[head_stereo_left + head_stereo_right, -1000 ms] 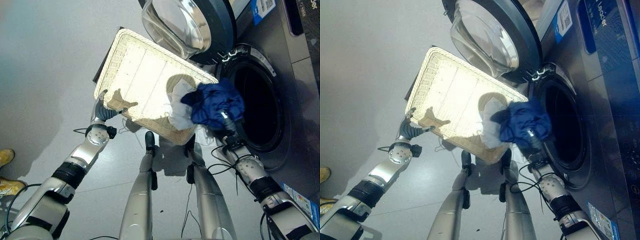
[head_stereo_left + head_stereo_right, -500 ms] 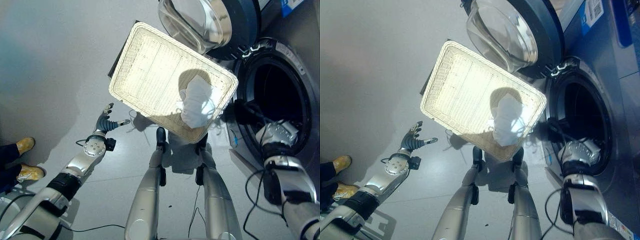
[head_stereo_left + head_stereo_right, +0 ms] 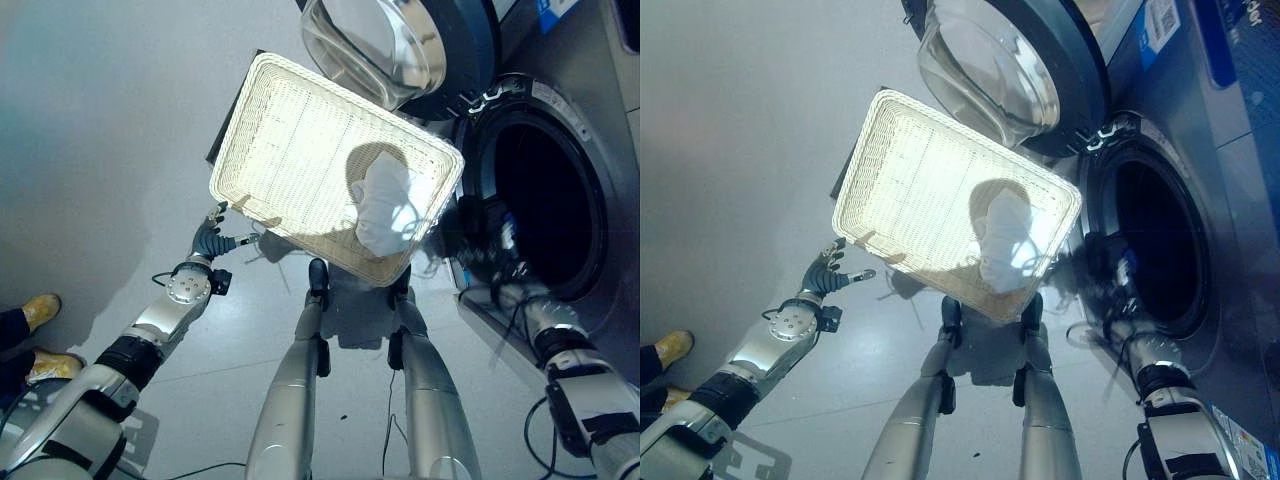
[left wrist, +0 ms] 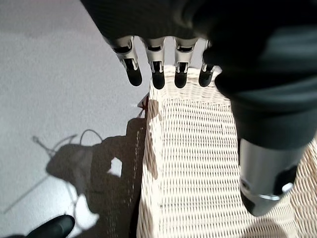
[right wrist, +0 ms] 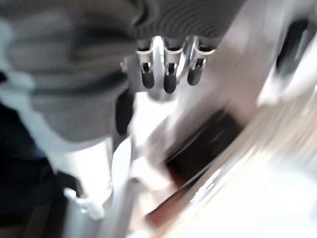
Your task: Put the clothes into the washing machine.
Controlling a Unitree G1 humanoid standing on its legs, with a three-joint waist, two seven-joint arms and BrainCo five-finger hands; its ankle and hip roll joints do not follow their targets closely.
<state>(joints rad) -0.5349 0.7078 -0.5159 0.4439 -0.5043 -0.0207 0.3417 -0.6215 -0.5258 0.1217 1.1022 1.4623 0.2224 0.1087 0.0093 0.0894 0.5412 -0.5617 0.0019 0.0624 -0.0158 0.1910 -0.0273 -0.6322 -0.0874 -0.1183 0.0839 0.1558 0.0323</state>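
One white cloth (image 3: 384, 208) in basket (image 3: 290, 130); right hand (image 3: 478, 238) empty.

One rectangular cream wicker basket (image 3: 300, 160) sits above the grey floor. One crumpled white cloth (image 3: 383, 207) lies in it, toward its 4 o'clock corner. One grey front-loading washing machine (image 3: 590, 150) stands at 3 o'clock, with one round glass door (image 3: 385, 45) swung open. Two yellow shoes (image 3: 40, 335) show at 8 o'clock.

Cloth (image 3: 382, 210) in basket (image 3: 290, 150), right end; washer drum (image 3: 545, 205) just right.
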